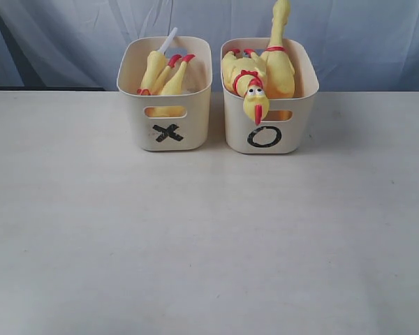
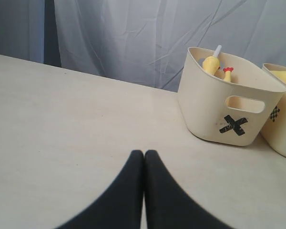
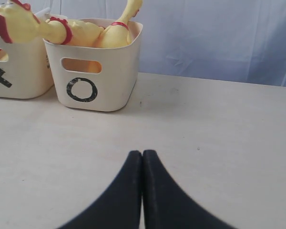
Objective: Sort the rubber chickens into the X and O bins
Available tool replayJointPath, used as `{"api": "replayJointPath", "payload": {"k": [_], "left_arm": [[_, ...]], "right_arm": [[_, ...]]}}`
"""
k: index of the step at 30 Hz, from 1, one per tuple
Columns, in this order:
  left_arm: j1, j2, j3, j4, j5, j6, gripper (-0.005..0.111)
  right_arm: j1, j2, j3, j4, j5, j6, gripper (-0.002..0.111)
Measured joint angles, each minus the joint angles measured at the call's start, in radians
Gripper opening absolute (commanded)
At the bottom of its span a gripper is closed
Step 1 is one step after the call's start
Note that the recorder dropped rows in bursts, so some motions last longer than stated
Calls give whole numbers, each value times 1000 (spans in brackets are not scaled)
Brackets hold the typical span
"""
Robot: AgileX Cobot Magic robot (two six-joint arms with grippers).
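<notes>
The left fingers (image 2: 133,191) are pressed together, holding nothing, above the desk (image 1: 209,244). The right fingers (image 3: 131,191) are pressed together too, also holding nothing. Far off at 12 o'clock sit two bins, just beside each other. The X bin (image 1: 195,129) holds chickens (image 1: 160,73). At its 3 o'clock, the O bin (image 1: 297,122) holds more, and one head (image 1: 255,103) hangs over the front rim.

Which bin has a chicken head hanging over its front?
The O bin: a chicken's head droops over its front rim; the X bin holds its chickens inside.
</notes>
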State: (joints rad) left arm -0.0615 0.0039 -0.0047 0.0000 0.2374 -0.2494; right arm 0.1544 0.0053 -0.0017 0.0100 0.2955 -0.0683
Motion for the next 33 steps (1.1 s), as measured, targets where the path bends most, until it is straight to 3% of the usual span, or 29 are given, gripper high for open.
{"api": "replayJointPath", "payload": {"k": [11, 20, 33], "left_arm": [[0, 0, 0, 0, -33, 0, 0], [0, 0, 0, 0, -33, 271, 0], [0, 0, 0, 0, -29, 312, 0]], "right_arm": [[0, 0, 0, 0, 0, 0, -1], [0, 0, 0, 0, 0, 0, -1], [0, 0, 0, 0, -2, 0, -1]]}}
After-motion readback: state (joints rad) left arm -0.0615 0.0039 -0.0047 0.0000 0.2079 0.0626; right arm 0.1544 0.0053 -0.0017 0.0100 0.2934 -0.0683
